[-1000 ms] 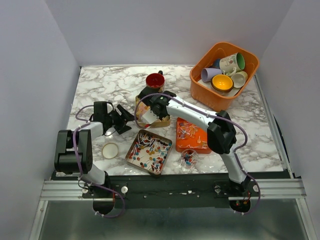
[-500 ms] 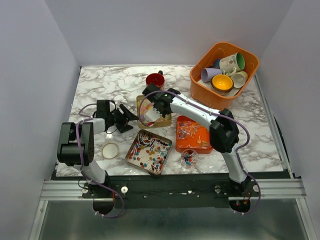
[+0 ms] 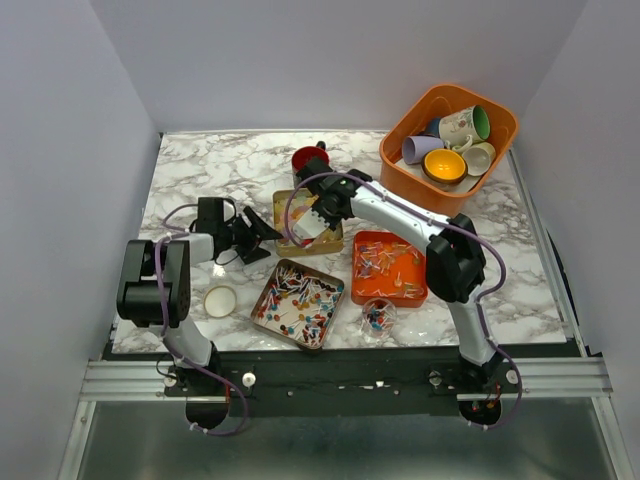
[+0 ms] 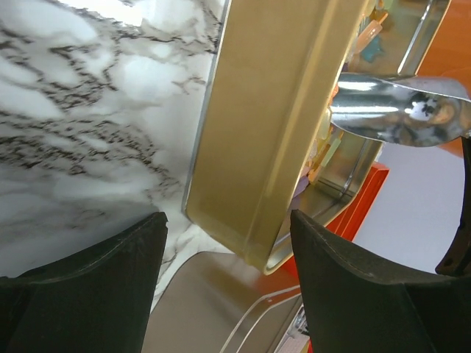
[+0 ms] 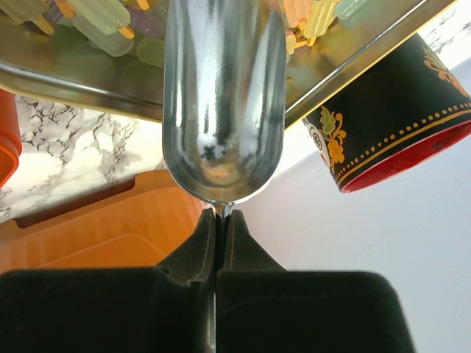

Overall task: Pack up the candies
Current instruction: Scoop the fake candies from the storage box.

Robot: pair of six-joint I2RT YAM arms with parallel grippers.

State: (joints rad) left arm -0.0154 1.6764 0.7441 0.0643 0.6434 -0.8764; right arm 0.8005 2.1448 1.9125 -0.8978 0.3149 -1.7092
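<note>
Candies (image 5: 99, 29) look light, loose, slippery, so I'd scoop, not pinch. Right pincer (image 5: 219, 229) clamps the scoop (image 5: 223, 95) by its handle; left pincer (image 4: 227, 229) stands open.

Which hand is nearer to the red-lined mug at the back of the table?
Right. The right hand, shut on the scoop, is just in front of the mug; the left hand sits farther left, beside the gold tin.

My top camera looks down from behind the bases over the whole table (image 3: 200, 170). Both wrist cameras sit very close, low, facing forward past their jaws. All three views share the gold tin (image 4: 272, 132) and scoop (image 5: 221, 95).
</note>
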